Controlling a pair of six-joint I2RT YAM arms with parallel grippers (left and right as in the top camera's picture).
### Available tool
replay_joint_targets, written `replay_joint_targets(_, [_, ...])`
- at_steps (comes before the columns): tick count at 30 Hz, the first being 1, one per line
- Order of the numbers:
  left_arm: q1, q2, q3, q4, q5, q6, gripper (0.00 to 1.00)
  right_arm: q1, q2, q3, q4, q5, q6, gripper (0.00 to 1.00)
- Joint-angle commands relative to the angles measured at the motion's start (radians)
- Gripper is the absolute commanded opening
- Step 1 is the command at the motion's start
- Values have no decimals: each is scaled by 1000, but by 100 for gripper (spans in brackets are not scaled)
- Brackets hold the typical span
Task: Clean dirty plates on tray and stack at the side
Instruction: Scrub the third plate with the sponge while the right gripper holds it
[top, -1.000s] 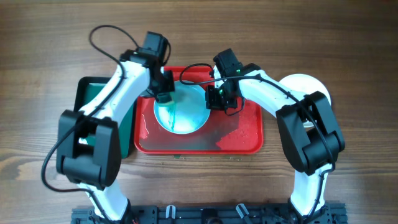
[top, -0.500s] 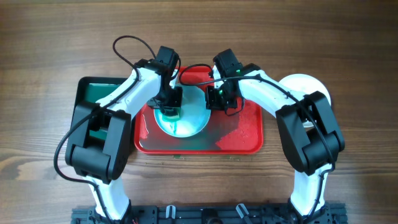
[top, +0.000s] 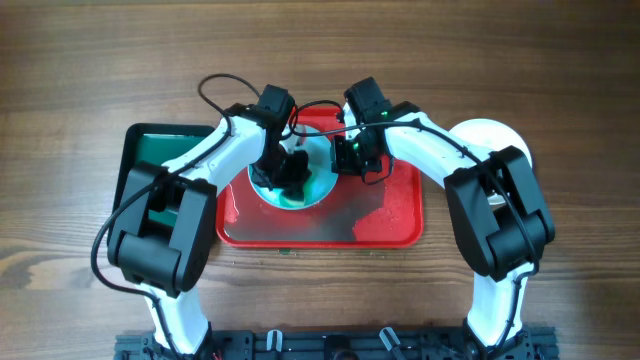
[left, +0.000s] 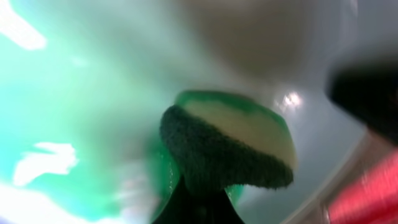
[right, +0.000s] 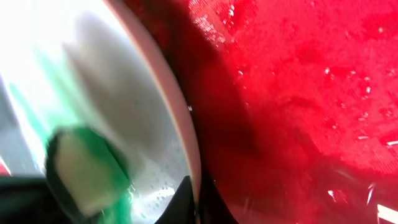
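Note:
A white plate (top: 300, 190) smeared with teal green sits on the red tray (top: 385, 215). My left gripper (top: 287, 172) is shut on a sponge with a dark scrub face (left: 224, 155) and presses it on the plate's face (left: 81, 112). My right gripper (top: 345, 157) is shut on the plate's right rim (right: 180, 146), with one finger on each side of the rim. The sponge also shows in the right wrist view (right: 87, 171). Another white plate (top: 495, 135) lies on the table at the right, partly hidden by my right arm.
A dark green tray (top: 150, 160) lies left of the red tray, partly under my left arm. The red tray floor (right: 311, 93) is wet with droplets. A black cable loops behind the wrists at the tray's far edge.
My left gripper has moved right across the plate with the sponge, from the plate's back left edge to near its front edge. The right gripper has stayed on the rim.

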Motion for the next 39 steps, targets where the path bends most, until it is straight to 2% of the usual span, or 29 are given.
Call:
replay_joint_targets(1, [34, 55, -19, 32, -636, -348, 4, 8, 37, -15, -14, -6, -7, 4])
replay_joint_targets(4, [32, 55, -19, 3, -695, -393, 4, 8, 37, -15, -14, -5, -7, 4])
replay_joint_targets(7, [25, 55, -19, -50, -617, -350, 4, 8, 37, -15, -13, -5, -7, 4])
replay_joint_targets(10, [17, 55, -19, -63, -367, -159, 4, 8, 37, -15, -13, -6, -7, 4])
replay_joint_targets(13, [14, 55, -19, -69, 102, 145, 4, 8, 37, -15, -13, -6, -7, 4])
replay_joint_targets(15, [14, 55, -19, -68, 301, 238, 4, 8, 37, -15, -13, -6, -7, 4])
replay_joint_targets(16, [14, 55, -19, -56, 358, 249, 4, 8, 37, -15, -14, -6, -7, 4])
replay_joint_targets(21, [14, 55, -19, 44, 365, 235, 4, 8, 37, -15, -13, -6, -7, 4])
replay_joint_targets(22, [14, 55, -19, 74, 354, 222, 4, 8, 37, -15, -13, -6, -7, 4])
replay_joint_targets(24, [14, 55, -19, 149, 238, 129, 4, 8, 37, -15, -13, -6, -7, 4])
replay_joint_targets(30, [14, 55, -19, 273, -171, -132, 4, 8, 37, -15, -14, -6, -7, 4])
replay_joint_targets(34, [15, 55, -19, 195, -395, -401, 4, 8, 37, -15, -14, -6, -7, 4])
replay_joint_targets(39, [17, 55, -19, 57, -418, -712, 4, 8, 37, -15, -13, -6, -7, 4])
